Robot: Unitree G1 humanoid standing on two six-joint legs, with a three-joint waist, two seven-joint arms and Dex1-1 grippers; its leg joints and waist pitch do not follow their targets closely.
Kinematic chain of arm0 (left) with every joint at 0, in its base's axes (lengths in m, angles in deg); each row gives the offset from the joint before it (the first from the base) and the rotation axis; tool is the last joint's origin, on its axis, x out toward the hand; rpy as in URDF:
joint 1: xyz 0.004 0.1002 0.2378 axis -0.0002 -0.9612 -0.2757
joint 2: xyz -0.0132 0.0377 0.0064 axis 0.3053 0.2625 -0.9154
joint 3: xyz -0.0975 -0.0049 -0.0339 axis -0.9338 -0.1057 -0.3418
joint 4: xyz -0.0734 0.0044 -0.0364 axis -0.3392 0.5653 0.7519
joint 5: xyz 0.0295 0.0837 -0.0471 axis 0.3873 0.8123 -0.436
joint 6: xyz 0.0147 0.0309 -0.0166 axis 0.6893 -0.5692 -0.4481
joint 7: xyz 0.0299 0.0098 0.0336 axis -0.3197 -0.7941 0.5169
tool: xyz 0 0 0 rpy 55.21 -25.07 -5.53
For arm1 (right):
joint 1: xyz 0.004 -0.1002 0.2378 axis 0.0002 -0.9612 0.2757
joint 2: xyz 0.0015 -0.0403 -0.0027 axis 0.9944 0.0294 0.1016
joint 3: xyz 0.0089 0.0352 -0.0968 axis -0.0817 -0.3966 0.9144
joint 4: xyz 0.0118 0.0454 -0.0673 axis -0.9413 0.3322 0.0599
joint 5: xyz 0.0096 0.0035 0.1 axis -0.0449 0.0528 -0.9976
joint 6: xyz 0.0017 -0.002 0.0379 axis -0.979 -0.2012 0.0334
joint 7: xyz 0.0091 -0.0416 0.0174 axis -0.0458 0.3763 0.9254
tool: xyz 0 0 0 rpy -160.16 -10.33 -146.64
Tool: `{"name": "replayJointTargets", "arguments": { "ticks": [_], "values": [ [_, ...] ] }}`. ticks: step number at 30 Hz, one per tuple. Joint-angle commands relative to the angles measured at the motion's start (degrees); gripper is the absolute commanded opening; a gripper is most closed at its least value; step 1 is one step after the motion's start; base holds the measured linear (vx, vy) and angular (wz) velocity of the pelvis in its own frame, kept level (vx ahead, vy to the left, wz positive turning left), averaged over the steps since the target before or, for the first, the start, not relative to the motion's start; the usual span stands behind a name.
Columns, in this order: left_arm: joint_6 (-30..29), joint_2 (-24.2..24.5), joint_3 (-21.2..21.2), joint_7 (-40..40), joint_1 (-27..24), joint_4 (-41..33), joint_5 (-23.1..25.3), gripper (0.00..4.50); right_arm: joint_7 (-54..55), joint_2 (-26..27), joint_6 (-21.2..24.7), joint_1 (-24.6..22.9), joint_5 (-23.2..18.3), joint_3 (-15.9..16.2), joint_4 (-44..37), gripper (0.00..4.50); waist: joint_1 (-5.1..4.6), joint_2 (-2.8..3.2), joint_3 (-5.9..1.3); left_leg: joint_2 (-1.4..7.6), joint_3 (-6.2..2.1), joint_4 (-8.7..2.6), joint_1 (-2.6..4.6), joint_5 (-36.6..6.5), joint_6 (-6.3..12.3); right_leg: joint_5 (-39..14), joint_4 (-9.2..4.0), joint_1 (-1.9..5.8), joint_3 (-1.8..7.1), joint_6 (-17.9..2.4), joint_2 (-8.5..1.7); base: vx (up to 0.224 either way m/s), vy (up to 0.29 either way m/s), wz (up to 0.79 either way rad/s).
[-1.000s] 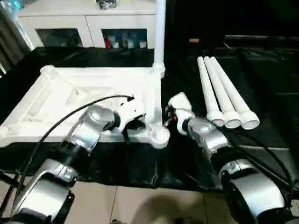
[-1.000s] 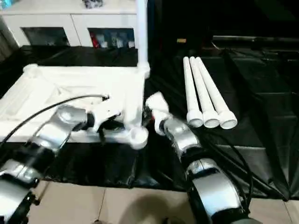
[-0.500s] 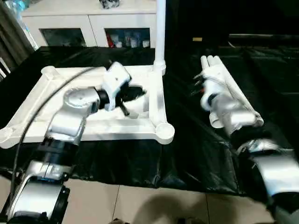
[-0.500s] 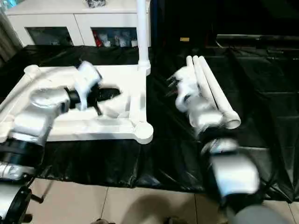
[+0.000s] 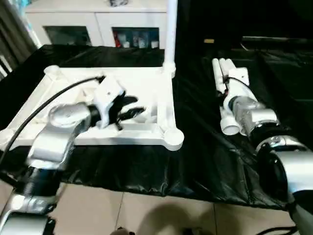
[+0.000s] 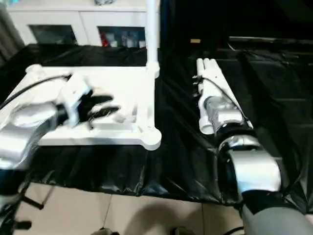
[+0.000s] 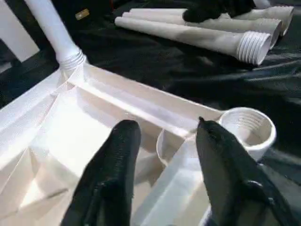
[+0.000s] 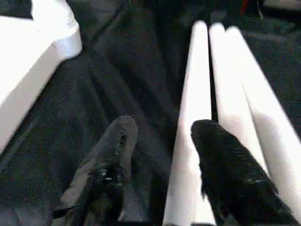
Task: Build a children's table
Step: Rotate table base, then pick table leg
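Tabletop [image 5: 142, 88] inverted on black-draped counter [image 5: 195, 156]; 1 leg [image 5: 170, 29] upright in far socket, 3 legs [image 5: 221, 83] lying to the right. Risk: right end effector [image 8: 160, 136], part open, empty, straddles nearest loose leg; off-centre closure could roll it. Left end effector [image 7: 164, 136], part open, empty, over near-corner rim.

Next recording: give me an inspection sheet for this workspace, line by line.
Surface: black plastic sheet over the counter, wrinkled.
Job's things: white plastic tabletop lying underside up, one white tubular leg upright in its far corner socket; three loose white legs lying side by side.
Clutter: nothing seen.
Grippers: left gripper open over the tabletop's near corner; right gripper open over the loose legs.
Cables: black cable along the left arm.
Surroundings: white cabinet behind.
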Motion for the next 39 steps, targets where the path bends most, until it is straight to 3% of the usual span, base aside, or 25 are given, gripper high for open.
{"name": "replayJointTargets", "arguments": {
  "ticks": [1,6,10,15,18,21,25,28,36,37,39],
  "values": [
    [-2.66,1.68,-1.29,-1.22,-1.06,-4.16,-1.0,2.66,0.65,-0.79,0.21,1.17,0.63,-1.0,1.3,2.58,0.53,-0.9,-4.54,0.72,0.14,-3.79,0.37,-10.24,2.09,-14.88,-3.38,3.94,2.44,-11.99,-2.66,0.0,0.0,0.0],
    [-7.18,5.37,-2.51,-2.54,-4.07,-9.8,-2.37,2.95,1.83,-1.62,0.7,2.14,1.19,-1.22,2.46,2.87,0.88,-1.49,-4.28,0.6,0.21,-3.84,0.38,-10.2,0.93,-12.38,-2.96,3.79,2.72,-11.75,-2.44,0.0,0.0,0.0],
    [-10.74,7.84,-3.27,-2.88,-6.08,-14.21,-4.15,3.34,2.72,-2.26,1.43,2.79,1.27,-1.42,3.11,3.25,1.24,-1.61,-3.46,0.57,0.2,-4.04,0.51,-11.69,0.44,-14.12,-3.12,3.4,2.87,-11.07,-2.38,0.0,0.0,0.0],
    [-13.48,9.13,-4.17,-2.16,-8.37,-17.91,-5.06,3.72,2.2,-2.11,2.79,2.5,2.22,-0.89,3.71,3.64,0.9,-1.89,-2.29,0.48,-0.03,-4.47,0.25,-14.42,-0.45,-16.16,-3.49,3.28,2.87,-10.09,-2.23,0.0,0.0,0.0],
    [-15.33,10.1,-4.89,-1.79,-9.78,-19.47,-5.33,3.99,2.18,-2.0,5.1,2.14,2.39,-1.05,4.15,3.77,0.74,-2.15,-1.72,0.42,-0.06,-4.52,0.14,-13.74,-0.3,-15.9,-3.51,3.26,2.92,-10.09,-2.23,0.0,0.0,0.0],
    [-17.07,11.23,-5.38,-1.72,-10.45,-20.81,-6.53,4.11,2.31,-2.0,6.87,2.2,1.76,-2.2,4.37,3.77,0.8,-2.18,-1.61,0.38,-0.08,-4.46,0.13,-11.46,0.05,-13.01,-3.18,3.38,2.99,-11.02,-2.24,0.0,0.0,0.0],
    [-18.72,12.47,-6.09,-1.45,-11.38,-22.55,-7.5,4.11,1.78,-2.11,9.27,2.03,0.85,-3.39,4.74,3.77,0.73,-2.48,-1.46,0.23,0.09,-4.07,-0.51,-5.21,2.25,-4.71,-2.25,3.51,3.04,-13.5,-1.89,0.0,0.0,0.0],
    [-19.46,12.87,-6.53,-1.24,-11.63,-23.34,-8.02,4.11,0.85,-2.03,10.15,2.0,0.34,-4.07,4.76,3.77,0.72,-2.34,-1.15,0.38,0.14,-4.11,-0.37,-6.41,2.49,-6.29,-2.44,3.42,3.03,-13.89,-2.01,0.0,0.0,0.0],
    [-21.82,15.26,-7.36,-2.56,-11.61,-24.63,-10.34,4.11,-1.44,-2.54,16.5,2.73,-1.14,-6.6,5.05,3.77,0.75,-2.45,-0.56,0.55,0.1,-4.36,-0.07,-8.56,0.73,-8.93,-2.64,3.32,3.1,-13.75,-2.08,0.0,0.0,0.0],
    [-22.15,16.0,-7.29,-3.3,-11.59,-24.75,-10.95,4.11,-1.59,-2.76,17.67,2.87,-1.3,-6.85,5.13,3.49,0.75,-2.6,-0.63,0.54,0.12,-4.32,-0.16,-8.32,0.7,-8.87,-2.57,3.44,3.12,-13.83,-2.14,0.0,0.0,0.0],
    [-22.91,17.09,-7.16,-4.45,-11.67,-25.16,-12.03,4.11,-1.88,-3.09,18.86,2.88,-1.38,-7.16,5.2,3.42,0.85,-2.64,-0.62,0.54,0.14,-4.32,-0.17,-8.05,0.62,-9.21,-2.6,3.45,3.12,-13.72,-2.2,0.0,0.0,0.0]
  ]
}}
